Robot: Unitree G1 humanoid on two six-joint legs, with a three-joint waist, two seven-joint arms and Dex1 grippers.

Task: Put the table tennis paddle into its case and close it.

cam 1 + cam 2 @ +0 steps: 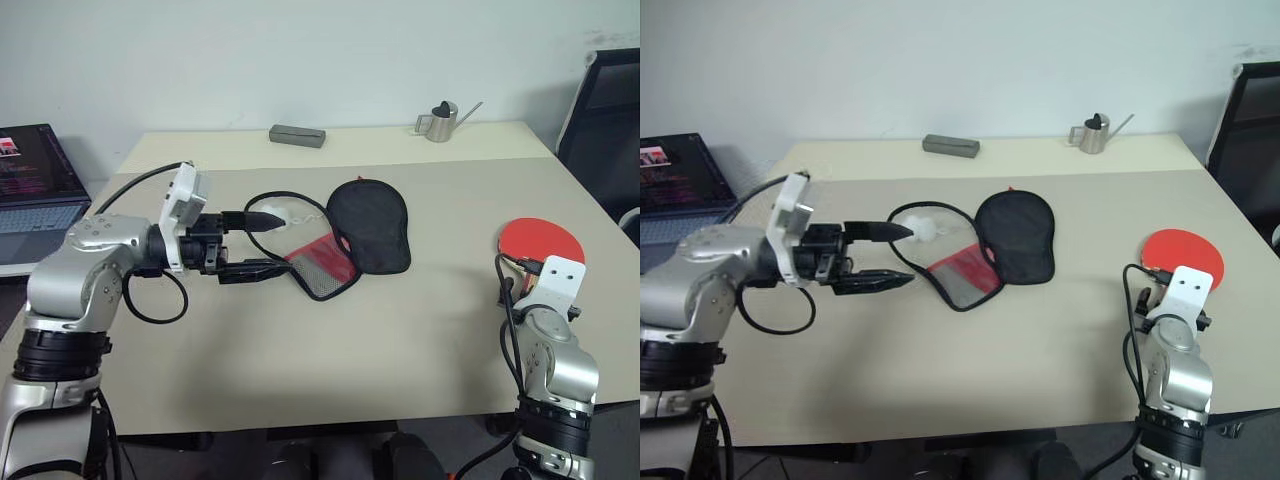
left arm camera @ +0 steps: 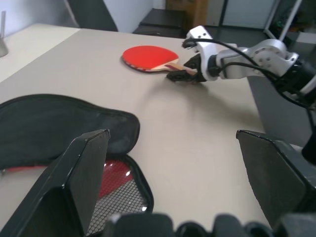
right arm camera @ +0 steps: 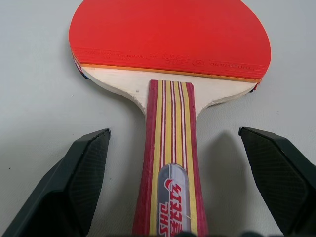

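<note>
With the case [image 1: 345, 240] lying unzipped mid-table to receive it, the paddle [image 3: 170, 74] rests well to the case's right, its handle between the right gripper's [image 3: 173, 187] spread fingers, ready to be grasped, while the left gripper [image 1: 885, 257] hovers released and empty beside the case.

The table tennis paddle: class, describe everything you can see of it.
The table tennis paddle lies flat on the beige table, near its right edge, red rubber face up. A pale wooden neck joins the blade to a handle striped red, yellow and dark, bearing a logo badge. The open right gripper straddles the handle, its fingers either side and apart from it.
</note>
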